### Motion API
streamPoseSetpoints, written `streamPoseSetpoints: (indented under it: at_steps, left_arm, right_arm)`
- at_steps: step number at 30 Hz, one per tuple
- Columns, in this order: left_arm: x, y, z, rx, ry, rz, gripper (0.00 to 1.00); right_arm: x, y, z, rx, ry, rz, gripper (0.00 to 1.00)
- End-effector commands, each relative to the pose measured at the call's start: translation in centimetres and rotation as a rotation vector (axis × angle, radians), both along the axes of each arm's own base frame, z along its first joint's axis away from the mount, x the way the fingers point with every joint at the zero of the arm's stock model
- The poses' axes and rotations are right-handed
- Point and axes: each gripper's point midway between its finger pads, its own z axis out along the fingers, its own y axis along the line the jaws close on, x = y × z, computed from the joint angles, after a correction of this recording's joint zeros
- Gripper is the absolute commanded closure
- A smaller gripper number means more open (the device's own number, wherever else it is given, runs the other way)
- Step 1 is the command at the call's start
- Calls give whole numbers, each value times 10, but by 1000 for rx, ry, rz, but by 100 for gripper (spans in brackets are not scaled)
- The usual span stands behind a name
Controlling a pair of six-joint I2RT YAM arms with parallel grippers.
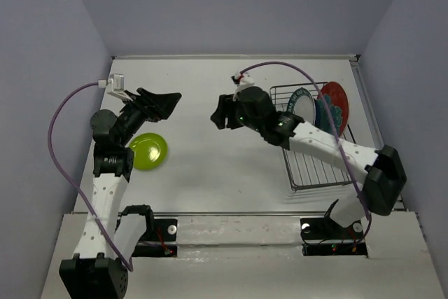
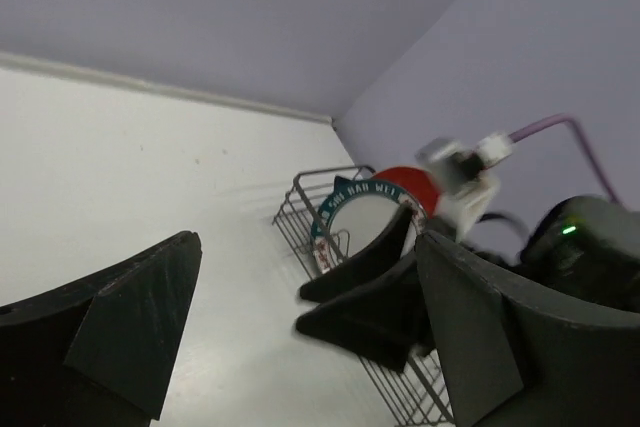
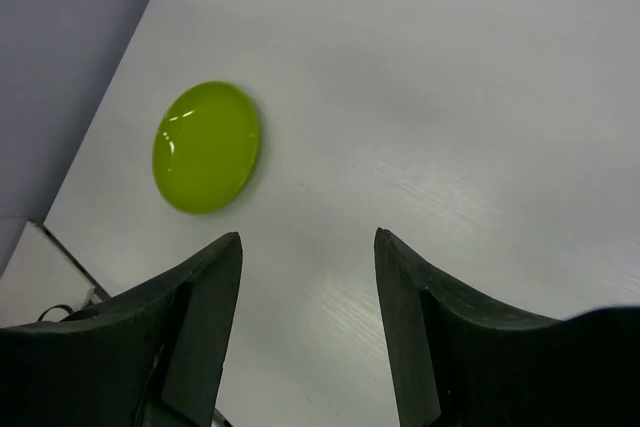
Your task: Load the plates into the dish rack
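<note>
Your lime green plate (image 1: 147, 150) lies flat on the table (image 1: 224, 173), well out to the left of the dish rack (image 1: 315, 167), with a broad stretch of tabletop between them. Your right gripper (image 1: 219, 113) hangs just off the rack's far-left corner, on the side facing that plate but well apart from it. Its jaws stand partly apart and hold nothing. The wrist view shows bare table in the gap, with the green plate ahead and off to the left.

Your left gripper (image 1: 170, 104) is farther from the rack, spread wide and holding nothing. It sits above the table just past the plate's far edge, and its fingers point back toward the rack, facing the right gripper.

At the rack's far end, the white plate with the green lettered rim (image 1: 301, 105) and the red plate (image 1: 337, 103) stand upright. A teal-blue edge shows between them, too narrow to tell which plate it is.

The left forearm (image 1: 112, 162) runs right beside the green plate on the side away from the rack. Your right arm (image 1: 329, 146) rises from its base by the rack's near end, folds at the elbow and reaches diagonally over the rack. A purple cable (image 1: 294, 68) loops above it.
</note>
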Motion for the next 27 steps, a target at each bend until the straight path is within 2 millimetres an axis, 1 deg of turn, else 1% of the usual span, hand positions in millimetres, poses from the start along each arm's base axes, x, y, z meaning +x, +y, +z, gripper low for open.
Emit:
streamPoseSetpoints:
  at_steps: [1,2,3,4,5,6,7,8,9,10,11,12,13,14,15,17,18,21,22,23,24,25,26,27]
  left_arm:
    - [-29,24,78,105,-235,183,1]
    - [-34,19,82,112,-244,173,1]
    - [-39,18,91,118,-266,181,1]
    - [-38,18,87,142,-258,186,1]
    - [-36,18,84,154,-253,190,1]
    - [-34,18,80,162,-243,200,1]
    - [-31,18,70,183,-226,200,1]
    - [-31,17,67,191,-221,202,1]
    - [-32,17,63,200,-222,203,1]
    - [-32,16,53,209,-203,200,1]
    - [-33,21,52,224,-213,229,1]
    - [-31,23,43,235,-198,243,1]
    - [-31,28,39,253,-199,277,1]
    - [-30,25,33,256,-188,269,1]
    - [-27,30,24,277,-177,297,1]
    - [-26,32,17,292,-172,310,1]
    - [-24,31,12,296,-164,307,1]
    - [-28,25,14,288,-180,269,1]
    - [-29,22,14,282,-184,257,1]
    - [-30,20,13,280,-185,243,1]
    - [-31,19,12,278,-181,237,1]
    - [-30,19,11,278,-180,236,1]
    - [-31,18,10,279,-178,232,1]
    - [-31,19,11,280,-178,240,1]
  right_arm:
    - [-11,107,18,291,27,146,40]
    - [-20,124,11,305,47,173,40]
    - [-20,138,11,349,56,186,40]
    - [-21,149,3,356,75,195,41]
    - [-16,165,-17,346,106,207,41]
    - [-20,178,-25,349,127,221,41]
    - [-22,188,-34,344,142,229,42]
    - [-16,199,-54,329,167,223,42]
    - [-13,204,-63,329,183,216,42]
    - [-16,212,-71,342,218,234,42]
    - [-11,220,-88,333,240,225,42]
    - [-9,225,-95,339,257,219,42]
    - [-8,229,-101,339,268,217,42]
    - [-6,232,-107,338,276,214,42]
    - [-3,238,-121,339,300,202,43]
    - [0,243,-135,334,319,192,45]
    - [1,248,-146,334,338,193,46]
    - [-1,257,-167,323,381,213,48]
    - [-3,260,-179,321,411,217,48]
    - [-4,261,-184,323,423,217,49]
    - [-5,262,-189,323,437,216,51]
    - [-7,263,-200,319,460,213,54]
    - [-7,264,-203,321,466,214,58]
    - [-7,266,-201,335,464,222,68]
